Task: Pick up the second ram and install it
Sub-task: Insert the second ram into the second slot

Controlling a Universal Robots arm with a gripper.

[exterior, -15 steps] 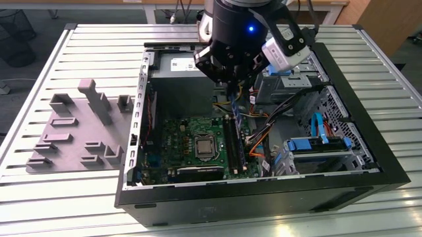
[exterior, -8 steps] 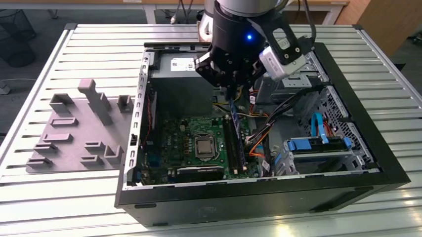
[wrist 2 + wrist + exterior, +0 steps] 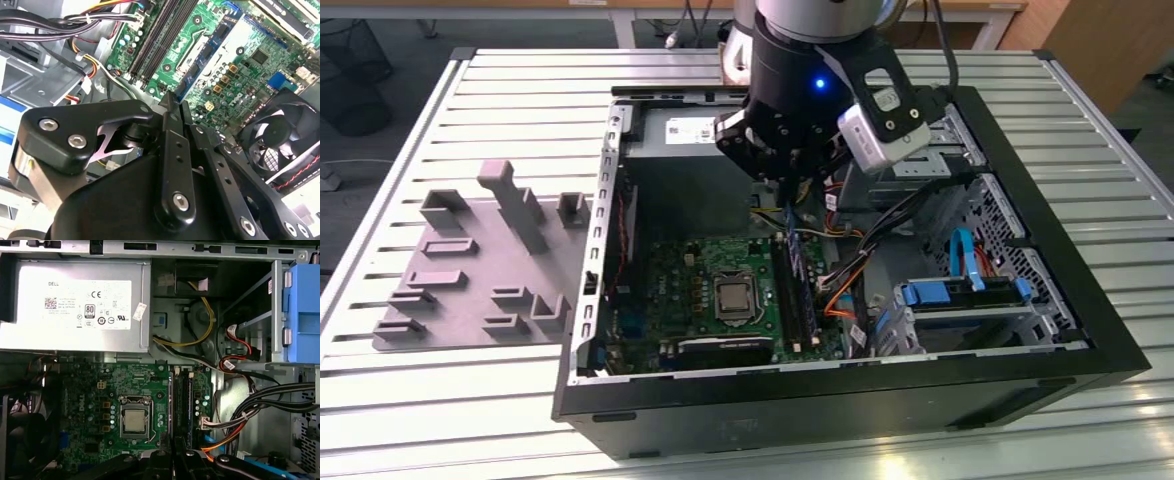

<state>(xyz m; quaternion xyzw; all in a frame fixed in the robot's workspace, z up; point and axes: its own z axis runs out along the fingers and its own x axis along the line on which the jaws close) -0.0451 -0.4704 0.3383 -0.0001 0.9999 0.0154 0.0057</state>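
Observation:
My gripper [image 3: 787, 178] hangs inside the open computer case [image 3: 854, 400], above the far end of the long black memory slots [image 3: 797, 290]. In the second wrist view its black fingers [image 3: 170, 150] are pressed together. A thin blue-green edge, the second ram [image 3: 210, 60], runs out from between them, parallel to the slots [image 3: 157, 35] and still well above the green motherboard [image 3: 210, 15]. In the first wrist view the fingertips [image 3: 161, 460] sit just short of the slots [image 3: 181, 405], beside the processor socket [image 3: 135, 420].
A grey power supply [image 3: 75, 300] fills the case's far end. Cable bundles [image 3: 260, 405] run beside the slots, and a blue drive cage [image 3: 961, 295] is on the exterior view's right. A black fan [image 3: 280, 145] is near the board. A grey fixture plate [image 3: 480, 260] lies outside the case.

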